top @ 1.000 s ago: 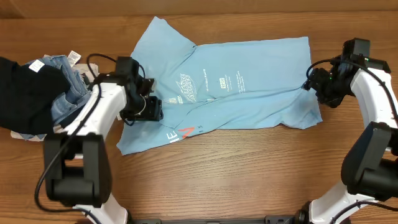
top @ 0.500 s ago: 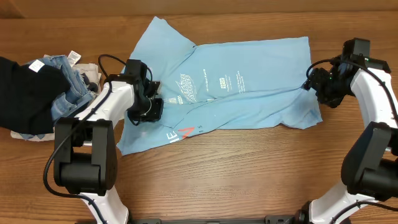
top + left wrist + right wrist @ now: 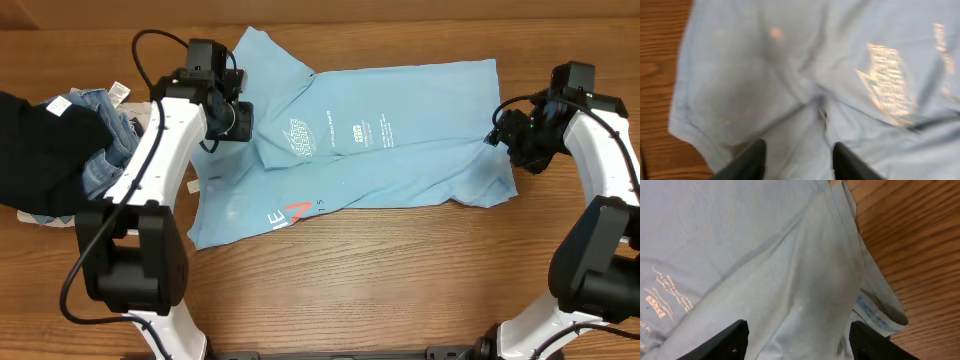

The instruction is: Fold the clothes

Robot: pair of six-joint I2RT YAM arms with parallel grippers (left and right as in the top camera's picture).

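The clothes are a light-blue T-shirt (image 3: 400,150) lying spread and creased on the wooden table, with small white print in the middle and white-and-red letters (image 3: 292,212) near its front left edge. My left gripper (image 3: 235,120) hovers over the shirt's left part, near a sleeve fold. In the left wrist view its fingers (image 3: 797,160) are apart, with blurred blue cloth (image 3: 805,75) under and between them. My right gripper (image 3: 505,135) is at the shirt's right edge. In the right wrist view it is open wide (image 3: 800,340) over the hem (image 3: 875,310).
A pile of other garments lies at the left edge: a black one (image 3: 40,150) and blue denim (image 3: 105,135) with paper tags. Bare wooden table (image 3: 380,280) runs along the front. The right wrist view shows bare wood (image 3: 920,240) beside the shirt.
My left gripper has moved away from the front of the table, from the shirt's left middle to its upper left. The cloth near the letters has shifted slightly. The right arm has not moved.
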